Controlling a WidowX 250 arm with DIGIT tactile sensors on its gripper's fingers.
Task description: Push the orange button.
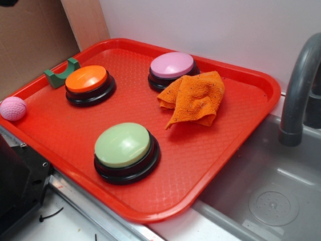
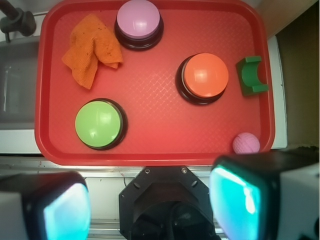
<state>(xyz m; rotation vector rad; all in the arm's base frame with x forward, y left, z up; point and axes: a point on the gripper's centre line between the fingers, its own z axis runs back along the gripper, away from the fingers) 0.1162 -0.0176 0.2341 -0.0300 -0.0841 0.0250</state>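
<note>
Exterior: red tray [image 1: 241, 145] beside a sink [image 1: 271, 201]. Orange button [image 1: 87, 79] sits at the tray's far-left corner, a green bracket [image 1: 61, 73] just beside it. Pink button [image 1: 172, 65] further along the back, an orange cloth [image 1: 195, 98] touching its base. Green button [image 1: 123, 145] toward the tray's near edge. Pink ball [image 1: 13, 108] in a corner of the tray. Arm not seen here.

Wrist: gripper [image 2: 150, 200] high, short of the tray's near rim, fingers spread wide, empty. Orange button [image 2: 205, 75] ahead and right.

Risk: a descent drifting right would clip the bracket; an off-centre press could slide off the dome.
</note>
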